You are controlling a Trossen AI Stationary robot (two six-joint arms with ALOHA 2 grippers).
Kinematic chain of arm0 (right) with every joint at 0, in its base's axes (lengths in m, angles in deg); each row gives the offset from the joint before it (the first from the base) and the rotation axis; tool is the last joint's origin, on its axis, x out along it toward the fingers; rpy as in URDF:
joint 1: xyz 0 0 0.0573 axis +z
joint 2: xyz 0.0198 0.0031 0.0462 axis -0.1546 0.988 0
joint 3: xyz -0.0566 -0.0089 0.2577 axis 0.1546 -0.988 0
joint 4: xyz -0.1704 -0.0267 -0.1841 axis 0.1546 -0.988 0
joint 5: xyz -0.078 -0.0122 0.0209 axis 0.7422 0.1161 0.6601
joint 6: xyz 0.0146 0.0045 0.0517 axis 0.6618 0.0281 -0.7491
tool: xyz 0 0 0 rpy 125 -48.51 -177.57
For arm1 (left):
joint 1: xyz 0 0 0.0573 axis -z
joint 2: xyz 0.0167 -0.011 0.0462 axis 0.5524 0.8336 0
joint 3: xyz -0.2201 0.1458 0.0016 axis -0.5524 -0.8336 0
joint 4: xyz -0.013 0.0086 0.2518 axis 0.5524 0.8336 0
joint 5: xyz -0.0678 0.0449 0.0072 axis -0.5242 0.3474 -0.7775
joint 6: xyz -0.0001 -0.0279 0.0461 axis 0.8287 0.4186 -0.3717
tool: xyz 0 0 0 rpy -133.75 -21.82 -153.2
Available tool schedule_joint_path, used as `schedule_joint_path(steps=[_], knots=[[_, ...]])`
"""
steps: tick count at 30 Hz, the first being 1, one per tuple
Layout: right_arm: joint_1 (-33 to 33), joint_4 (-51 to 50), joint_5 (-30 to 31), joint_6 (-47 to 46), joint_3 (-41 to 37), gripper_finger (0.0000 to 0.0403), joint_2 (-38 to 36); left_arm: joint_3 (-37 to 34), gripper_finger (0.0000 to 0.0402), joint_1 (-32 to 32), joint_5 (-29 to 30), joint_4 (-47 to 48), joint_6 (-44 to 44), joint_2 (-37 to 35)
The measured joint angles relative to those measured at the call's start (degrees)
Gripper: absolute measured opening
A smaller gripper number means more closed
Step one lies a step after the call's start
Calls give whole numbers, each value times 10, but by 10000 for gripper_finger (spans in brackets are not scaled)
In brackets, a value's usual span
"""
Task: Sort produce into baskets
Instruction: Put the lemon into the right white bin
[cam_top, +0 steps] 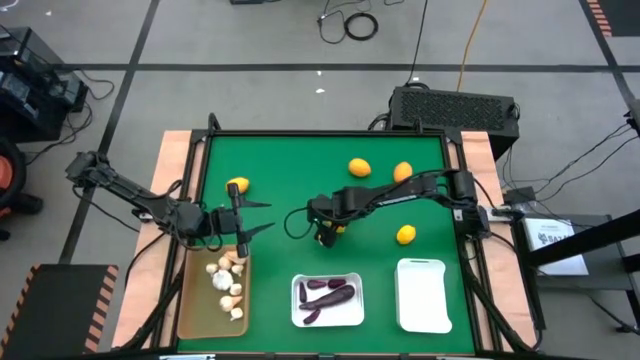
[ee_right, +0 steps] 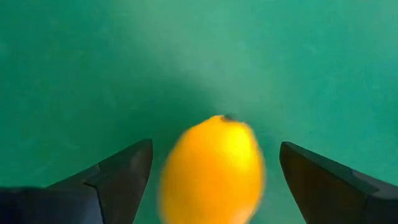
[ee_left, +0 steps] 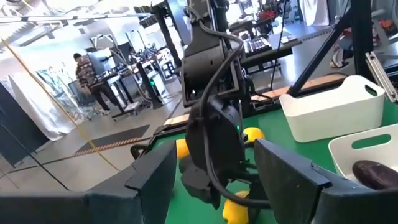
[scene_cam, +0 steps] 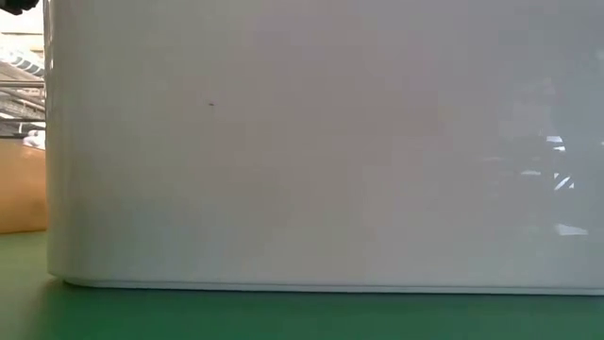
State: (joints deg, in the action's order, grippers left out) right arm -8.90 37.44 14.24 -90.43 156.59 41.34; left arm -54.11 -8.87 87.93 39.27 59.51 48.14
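My right gripper (cam_top: 327, 229) is open and points down at the middle of the table, its fingers on either side of a yellow citrus fruit (ee_right: 211, 169) that lies on the green mat, with a gap on both sides. My left gripper (cam_top: 266, 216) is open and empty, level above the far end of the tan basket (cam_top: 190, 310), which holds several whitish bulbs (cam_top: 228, 280). The middle white basket (cam_top: 300, 285) holds dark purple pieces (cam_top: 328, 294). The right white basket (cam_top: 422, 296) holds nothing. Other citrus fruits lie at the table's far left (cam_top: 237, 185), far middle (cam_top: 360, 167), (cam_top: 402, 172) and right (cam_top: 406, 234).
The white basket's wall (scene_cam: 321, 142) fills the low view. A black frame (cam_top: 185, 160) edges the green mat. A black box (cam_top: 455, 105) stands beyond the far edge. A person stands in the room behind (ee_left: 84, 71). Bare mat lies between the fruits and the baskets.
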Motion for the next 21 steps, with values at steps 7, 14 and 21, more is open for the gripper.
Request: schedule_joint_path(steps=[7, 14, 21], knots=[[0, -11, 5, -3, 0, 329, 20, 0, 223, -1, -12, 3, 16, 0], [0, -33, 1, -15, 0, 270, 18, 0, 223, -1, -14, 7, 29, 0], [3, -91, -15, -15, 26, 207, 11, 0, 223, -1, -14, 11, 30, 0]])
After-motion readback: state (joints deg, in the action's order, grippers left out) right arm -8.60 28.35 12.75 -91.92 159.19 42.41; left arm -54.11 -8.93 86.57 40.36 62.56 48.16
